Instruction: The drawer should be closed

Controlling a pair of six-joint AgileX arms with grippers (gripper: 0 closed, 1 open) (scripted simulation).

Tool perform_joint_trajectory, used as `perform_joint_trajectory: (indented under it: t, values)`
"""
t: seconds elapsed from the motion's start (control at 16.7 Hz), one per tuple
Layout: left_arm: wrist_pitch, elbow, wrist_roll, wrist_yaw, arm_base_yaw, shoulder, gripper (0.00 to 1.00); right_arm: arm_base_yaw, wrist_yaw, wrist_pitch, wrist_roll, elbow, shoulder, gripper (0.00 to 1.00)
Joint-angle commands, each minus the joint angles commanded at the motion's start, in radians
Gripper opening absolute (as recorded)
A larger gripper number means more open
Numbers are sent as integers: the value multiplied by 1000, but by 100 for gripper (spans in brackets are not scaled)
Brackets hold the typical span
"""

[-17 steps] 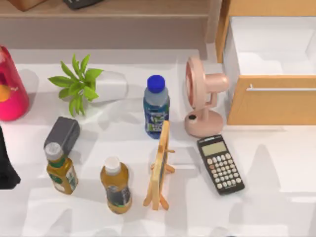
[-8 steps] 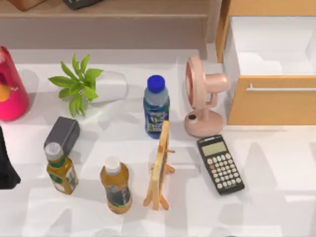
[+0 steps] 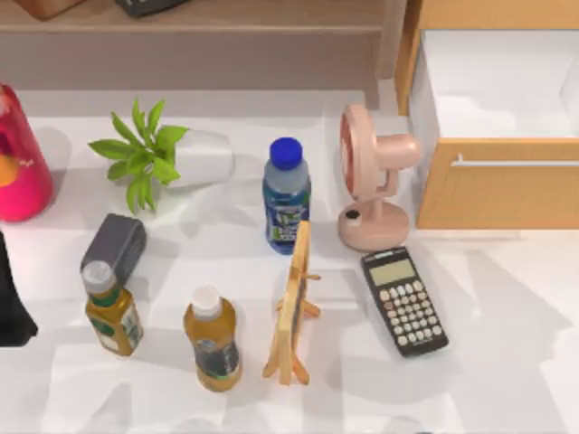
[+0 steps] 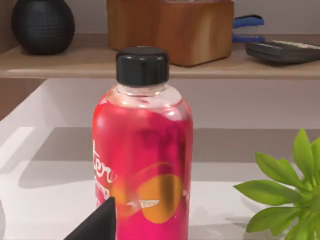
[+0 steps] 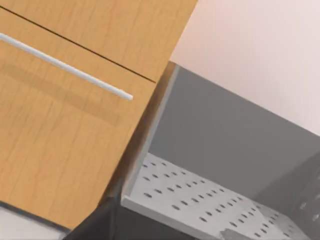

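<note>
Little can be read. On the tall pink-red plastic bottle with a black screw cap [image 4: 142, 150], white script runs up the side of the label beside an orange disc; the letters look like "ter", and the rest curves out of sight. The blue-capped clear bottle [image 3: 287, 196], the two amber bottles with white caps [image 3: 113, 307] and [image 3: 213, 341] each carry a printed label, but no word on them can be made out. The black pocket calculator with pale keys [image 3: 404, 300] shows rows of keys whose markings are too small to read.
</note>
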Motion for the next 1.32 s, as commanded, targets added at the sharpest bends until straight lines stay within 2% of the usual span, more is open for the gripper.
perform_joint_trajectory:
  t: [0.42,0.78,1.08,1.32]
  values:
    - [0,0,0,0,0,0,100,289,287,311,-428,-151,216,100]
    - [0,0,0,0,0,0,100,489,506,490,-810,-212,410,100]
    - [0,0,0,0,0,0,100,604,633,558,-1041,-208,530,100]
    - [0,0,0,0,0,0,100,658,688,570,-1143,-183,599,100]
